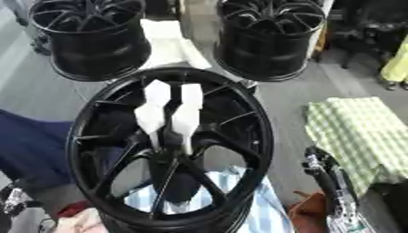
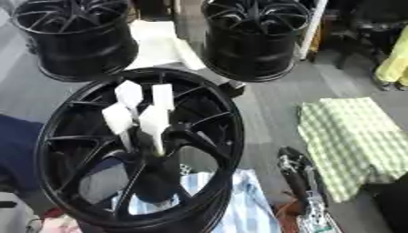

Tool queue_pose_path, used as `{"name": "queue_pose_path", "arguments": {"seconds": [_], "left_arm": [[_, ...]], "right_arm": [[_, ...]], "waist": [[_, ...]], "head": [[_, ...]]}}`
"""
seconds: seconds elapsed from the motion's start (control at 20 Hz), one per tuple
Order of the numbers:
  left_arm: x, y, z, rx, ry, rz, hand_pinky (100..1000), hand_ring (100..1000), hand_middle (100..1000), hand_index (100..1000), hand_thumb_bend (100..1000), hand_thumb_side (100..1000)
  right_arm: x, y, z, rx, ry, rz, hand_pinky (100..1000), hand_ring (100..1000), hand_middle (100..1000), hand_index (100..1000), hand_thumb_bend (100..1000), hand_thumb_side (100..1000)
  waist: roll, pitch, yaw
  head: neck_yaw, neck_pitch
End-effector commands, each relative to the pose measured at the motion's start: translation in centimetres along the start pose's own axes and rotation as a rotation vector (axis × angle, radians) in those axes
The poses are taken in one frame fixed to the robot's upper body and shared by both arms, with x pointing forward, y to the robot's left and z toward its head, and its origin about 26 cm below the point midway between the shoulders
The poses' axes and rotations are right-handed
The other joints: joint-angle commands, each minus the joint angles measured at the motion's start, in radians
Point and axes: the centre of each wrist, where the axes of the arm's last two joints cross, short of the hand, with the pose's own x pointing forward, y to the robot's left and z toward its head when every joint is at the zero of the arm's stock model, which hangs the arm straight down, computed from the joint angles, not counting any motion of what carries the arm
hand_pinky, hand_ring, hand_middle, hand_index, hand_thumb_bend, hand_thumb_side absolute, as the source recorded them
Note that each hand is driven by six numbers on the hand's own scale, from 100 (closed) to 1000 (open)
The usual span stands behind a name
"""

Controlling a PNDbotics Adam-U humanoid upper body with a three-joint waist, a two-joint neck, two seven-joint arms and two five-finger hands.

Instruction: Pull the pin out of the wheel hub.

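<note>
wheel hub, a large glossy black spoked alloy rim, is seen lying face-up in the middle of both views, with its centre boss low in the ring. four white flat-headed plastic pins are seen standing upright out of that boss, clustered together, their paddle-shaped tops fanned above the spokes; none has been drawn out.

to the left of the wheel hub, a dark blue surface is seen at the edge of the view. beyond the wheel hub on its left, a second black spoked rim is set on the grey floor, and beyond it on the right a third black rim is set, with a white sheet lying between the two. under the near edge of the wheel hub, a blue-and-white striped cloth is spread.

to the right of the wheel hub, apart from it, the right hand is seen low in the view, black with silver parts; whether its fingers are curled or straight cannot be told, and nothing is seen held in it. further right, a green-and-white checked cloth is laid out.
</note>
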Motion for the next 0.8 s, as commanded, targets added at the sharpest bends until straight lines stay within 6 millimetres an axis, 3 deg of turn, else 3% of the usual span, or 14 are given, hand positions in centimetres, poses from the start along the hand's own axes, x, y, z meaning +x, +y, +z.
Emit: {"name": "queue_pose_path", "arguments": {"seconds": [0.05, 0.35, 0.5, 0.65, 0.8], "left_arm": [[1.0, 1.2, -0.4, 0.007, -0.028, -0.028, 629, 1000, 593, 812, 100, 816], [1.1, 1.3, -0.3, 0.008, -0.026, -0.014, 635, 1000, 598, 814, 100, 825], [2.2, 2.4, -0.5, 0.015, -0.047, -0.034, 641, 1000, 608, 821, 100, 803], [6.0, 5.3, -1.2, 0.016, -0.162, -0.116, 654, 1000, 635, 835, 100, 722], [12.6, 9.4, -1.9, -0.011, -0.359, -0.275, 673, 1000, 665, 850, 100, 627]], "right_arm": [[0.8, -0.6, -0.6, 0.004, -0.034, 0.020, 720, 699, 721, 858, 220, 678], [0.8, -0.6, -0.6, 0.004, -0.035, 0.016, 720, 699, 721, 858, 221, 677], [0.8, -0.6, -0.6, 0.003, -0.035, 0.016, 720, 699, 721, 858, 221, 677], [0.7, -0.7, -0.6, 0.003, -0.034, 0.020, 719, 698, 721, 858, 221, 677], [0.6, -0.8, -0.6, 0.004, -0.033, 0.026, 719, 698, 721, 858, 221, 677]], "waist": [[0.002, -0.002, -0.002], [0.001, -0.001, -0.007], [0.001, 0.000, -0.007], [0.004, -0.002, -0.006], [0.011, -0.004, -0.009]], "head": [[0.018, -0.003], [0.020, -0.003], [0.017, -0.003], [0.020, -0.003], [0.026, -0.003]]}}
